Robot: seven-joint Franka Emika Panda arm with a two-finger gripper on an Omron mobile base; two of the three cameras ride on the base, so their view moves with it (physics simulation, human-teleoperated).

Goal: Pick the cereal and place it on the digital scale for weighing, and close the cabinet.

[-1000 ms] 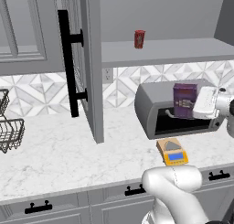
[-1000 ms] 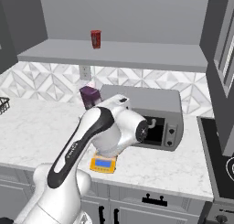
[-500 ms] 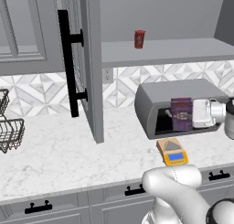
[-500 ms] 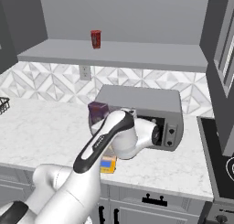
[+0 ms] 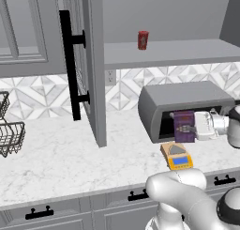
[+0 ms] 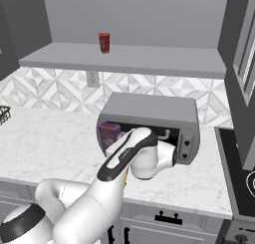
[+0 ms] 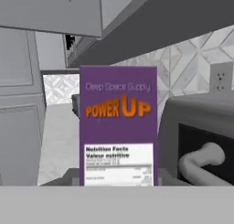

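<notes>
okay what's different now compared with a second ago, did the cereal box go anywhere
Yes. The pincer, still shut on the cereal, has carried it down in front of the toaster oven; it is not set down yet. Nothing was let go. The cabinet door stays open, and the red can and toaster oven have not moved.

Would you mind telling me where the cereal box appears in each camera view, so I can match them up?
Left base view: the cereal is right of centre, before the toaster oven, above the digital scale.
Right base view: left of centre, partly behind the arm.
Hand view: centre.
Shared landmark: the toaster oven.
</notes>
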